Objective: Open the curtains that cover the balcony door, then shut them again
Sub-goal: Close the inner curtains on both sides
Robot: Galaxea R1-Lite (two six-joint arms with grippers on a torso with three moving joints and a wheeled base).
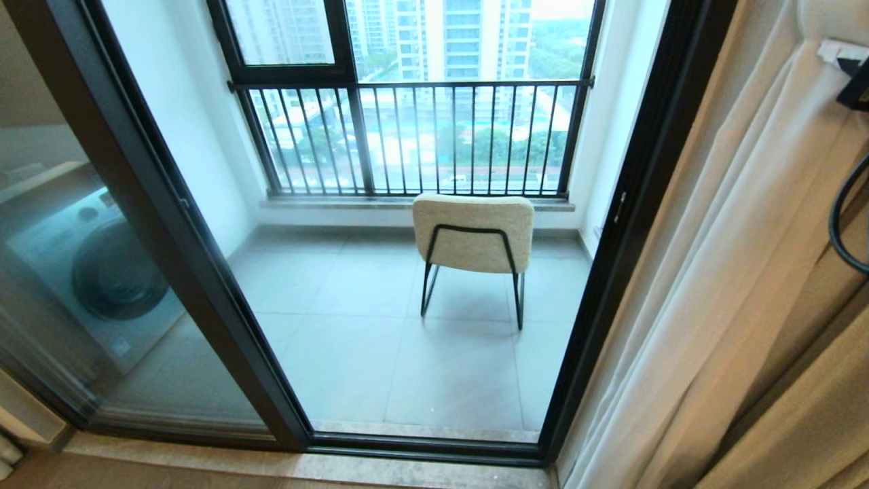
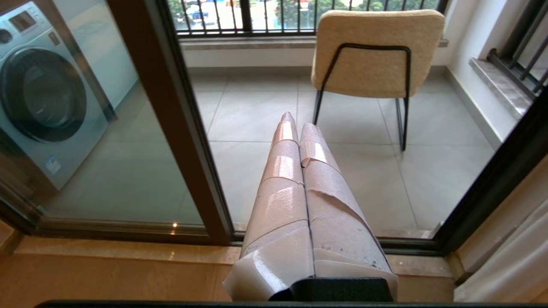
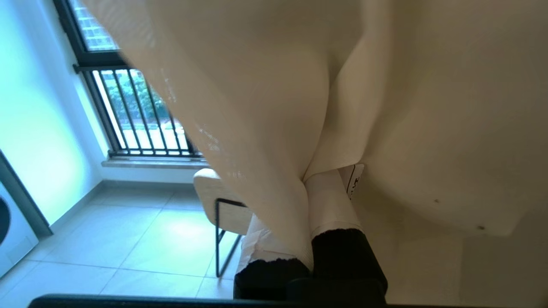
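Observation:
The sheer white curtains (image 1: 713,272) hang bunched in long folds at the right, beside the balcony door's dark frame (image 1: 631,204). The door's glass (image 1: 380,353) stands uncovered and shows the balcony behind it. In the right wrist view my right gripper (image 3: 310,184) is shut on a fold of the curtain (image 3: 257,85); the fabric runs between its tape-wrapped fingers (image 3: 329,201) and drapes over one of them. My left gripper (image 2: 298,124) is shut on nothing, low in front of the door sill, with a strip of curtain (image 2: 513,265) off to its side.
A beige chair with black legs (image 1: 473,234) stands on the balcony tiles before the black-barred railing window (image 1: 407,136). A washing machine (image 1: 102,272) shows behind the left glass panel. A stone sill (image 1: 271,462) runs along the door's foot. A black cable (image 1: 838,224) loops at the right edge.

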